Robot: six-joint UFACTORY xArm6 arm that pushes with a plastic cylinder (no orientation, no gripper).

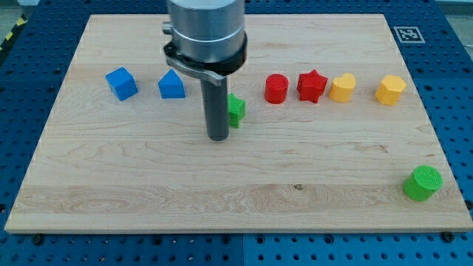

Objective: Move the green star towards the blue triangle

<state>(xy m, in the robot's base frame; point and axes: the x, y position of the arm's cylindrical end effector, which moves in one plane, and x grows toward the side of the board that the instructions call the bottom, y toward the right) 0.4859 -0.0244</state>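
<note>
The board (111,185) is pale wood with visible grain — smooth, matt. The green cylinder (423,182) shows fine ridges on top, like printed plastic; the blue cube (121,83) looks matt plastic too. The collar (205,29) above the rod is brushed grey metal — slightly shiny.

Bright, even light falls from overhead across the wooden board (111,170), and the blocks cast only faint, short shadows. A soft sheen runs down the metal collar (205,37) above the rod. The picture is sharp from edge to edge, with no visible blur or glare.
</note>
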